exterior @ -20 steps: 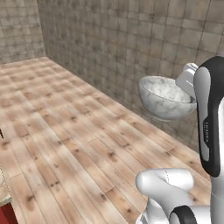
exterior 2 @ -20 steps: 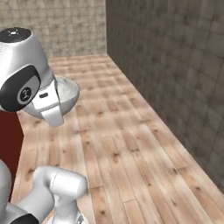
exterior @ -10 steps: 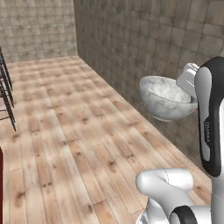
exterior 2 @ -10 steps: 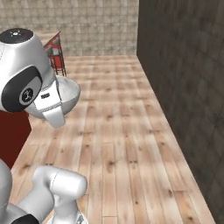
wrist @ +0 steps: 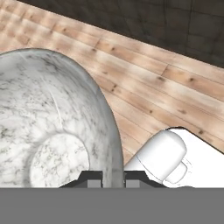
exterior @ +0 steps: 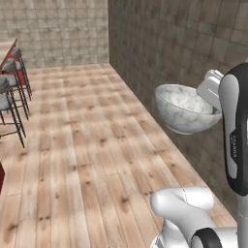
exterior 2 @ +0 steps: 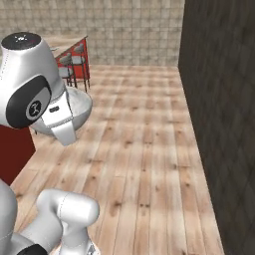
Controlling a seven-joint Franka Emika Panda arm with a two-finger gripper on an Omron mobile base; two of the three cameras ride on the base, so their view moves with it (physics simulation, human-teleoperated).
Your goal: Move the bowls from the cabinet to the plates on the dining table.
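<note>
Marbled bowl in transit; delivery not yet made.

My gripper point(wrist: 107, 177) is clamped on the rim of the grey-white marbled bowl point(exterior: 184, 108), one finger inside the wall and one outside, holding it in the air above the wood floor point(exterior: 97, 145). Judged progress: one bowl out and carried, no placement yet. Stools point(exterior: 12, 92) are cut off at the left edge; my fingertips are barely visible.
</note>
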